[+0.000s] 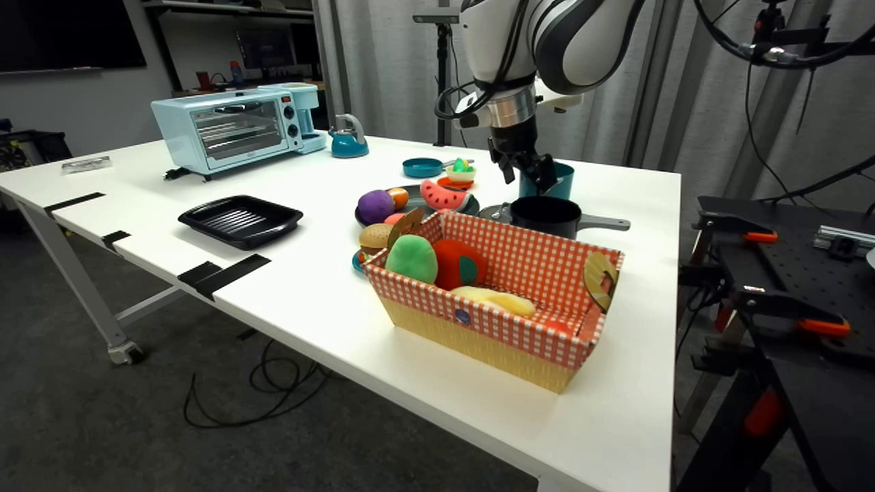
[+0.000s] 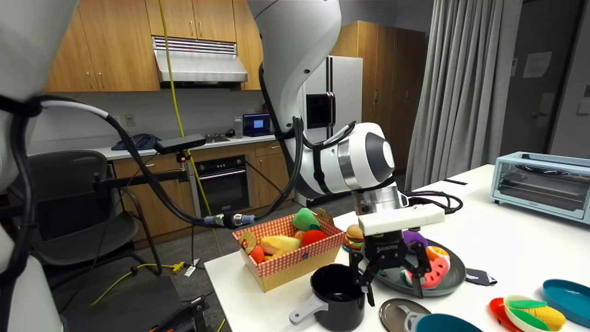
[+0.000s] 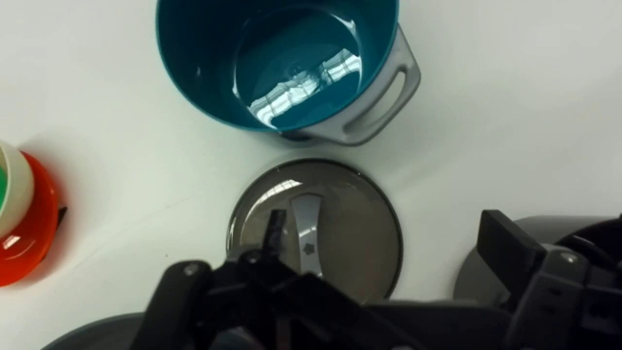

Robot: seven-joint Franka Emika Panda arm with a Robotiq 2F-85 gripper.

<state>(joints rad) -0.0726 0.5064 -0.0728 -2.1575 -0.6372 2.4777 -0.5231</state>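
- Two jaws stand wide apart on my gripper (image 2: 394,295), with nothing held between them.
- I have it above the table (image 1: 642,307), toward one end edge, nearest to the round glass lid (image 3: 350,228) and the black pot (image 2: 339,295).
- The lid lies flat, a little in from that end edge; in my wrist view one jaw partly covers it, and the jaws hang a short way above the table.
- The black pot stands upright just beside the lid, its handle pointing toward the end edge.
- A checked basket (image 1: 478,345) holding toy food (image 1: 412,260) sits near the corner where the end edge meets a long edge.
- The blue pot (image 3: 291,63) stands upright on another side of the lid, nearer the opposite long edge.
- Farther from the end edge, I see a toy watermelon (image 2: 435,274) in a dark dish (image 2: 457,272) and a white bowl (image 3: 19,184) resting on a red plate (image 3: 36,248).
- Well apart, toward the opposite end edge, stands the toaster oven (image 1: 232,133).
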